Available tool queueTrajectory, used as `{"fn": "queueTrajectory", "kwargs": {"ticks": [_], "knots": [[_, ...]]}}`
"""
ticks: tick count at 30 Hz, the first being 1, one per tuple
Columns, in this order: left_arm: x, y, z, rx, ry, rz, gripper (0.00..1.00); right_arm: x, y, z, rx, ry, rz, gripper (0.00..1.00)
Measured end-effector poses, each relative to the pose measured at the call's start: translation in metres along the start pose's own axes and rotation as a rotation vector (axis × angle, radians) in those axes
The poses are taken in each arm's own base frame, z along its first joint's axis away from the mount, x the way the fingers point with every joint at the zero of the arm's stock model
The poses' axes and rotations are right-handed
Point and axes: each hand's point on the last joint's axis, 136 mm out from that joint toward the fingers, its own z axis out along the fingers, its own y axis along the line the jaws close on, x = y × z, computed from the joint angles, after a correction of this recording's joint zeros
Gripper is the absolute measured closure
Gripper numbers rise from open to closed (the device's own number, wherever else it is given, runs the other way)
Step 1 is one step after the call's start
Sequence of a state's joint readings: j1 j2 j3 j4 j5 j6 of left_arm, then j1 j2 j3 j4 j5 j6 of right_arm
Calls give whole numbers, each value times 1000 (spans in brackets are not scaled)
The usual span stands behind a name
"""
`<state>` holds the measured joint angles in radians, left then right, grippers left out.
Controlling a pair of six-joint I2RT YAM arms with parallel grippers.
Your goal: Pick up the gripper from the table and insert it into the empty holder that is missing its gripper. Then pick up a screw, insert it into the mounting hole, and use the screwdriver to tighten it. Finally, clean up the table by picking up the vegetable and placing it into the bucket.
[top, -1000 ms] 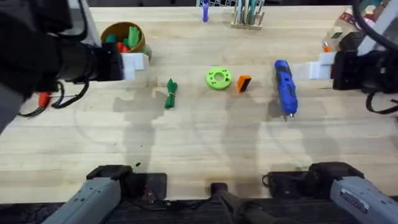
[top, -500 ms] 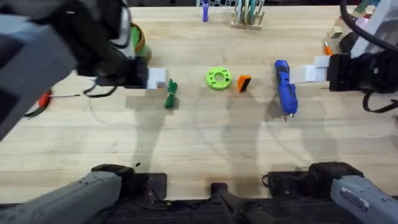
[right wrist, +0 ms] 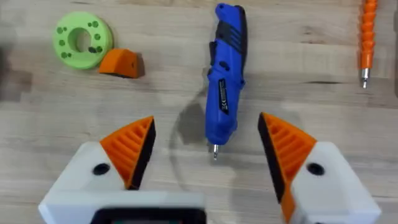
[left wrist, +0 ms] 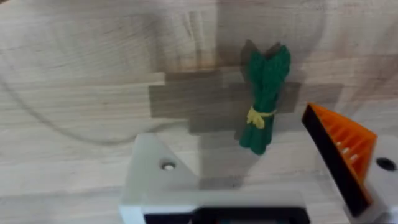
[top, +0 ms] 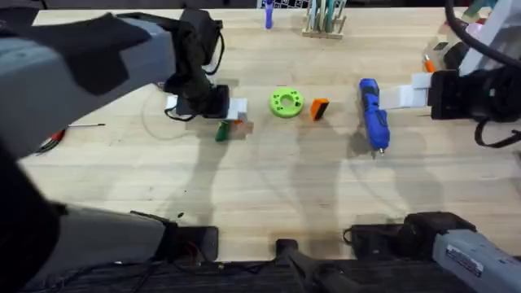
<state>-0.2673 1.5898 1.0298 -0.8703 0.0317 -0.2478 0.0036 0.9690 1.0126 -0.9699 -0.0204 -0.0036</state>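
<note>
Left gripper (left wrist: pixel 258 186) hovers over the vegetable (left wrist: pixel 264 96), jaws released; one holder (left wrist: pixel 158 177) apparently lacks its orange pad. The gripper (top: pixel 319 108) lies on the bench (top: pixel 269 187) beside a green disc (top: pixel 286 102). Right gripper (right wrist: pixel 208 149), jaws released, hovers to the right of the screwdriver (right wrist: pixel 225 71) without touching it.
</note>
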Motion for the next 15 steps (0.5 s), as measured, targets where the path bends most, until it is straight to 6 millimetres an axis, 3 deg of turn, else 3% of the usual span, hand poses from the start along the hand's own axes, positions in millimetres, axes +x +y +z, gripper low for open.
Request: {"fn": "queueTrajectory", "kwargs": {"ticks": [8,15], "knots": [[-2,-1,17,-5,27,13,8,0,0,0,0,1,0,10],[0,0,20,-9,42,16,88,0,0,0,0,0,0,11]]}}
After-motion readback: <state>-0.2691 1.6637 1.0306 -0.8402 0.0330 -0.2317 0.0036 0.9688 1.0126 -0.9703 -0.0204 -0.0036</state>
